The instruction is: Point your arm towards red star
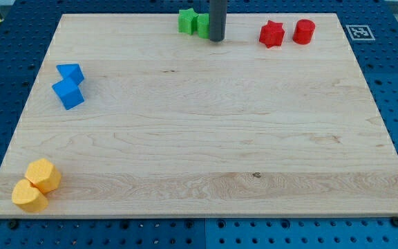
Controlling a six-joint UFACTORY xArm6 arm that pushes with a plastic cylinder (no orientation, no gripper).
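The red star [271, 34] lies near the view's top edge of the wooden board [206, 138], right of centre. A red cylinder [304, 31] stands just to its right. My tip [216, 39] is the lower end of the dark rod coming down from the view's top. It sits left of the red star, apart from it, and right beside two green blocks [194, 22], touching or nearly touching the right one.
Two blue blocks [68, 86] lie at the view's left side. Two yellow-orange blocks [36, 185] lie at the view's bottom left corner. A printed marker tag [358, 32] sits off the board's top right corner.
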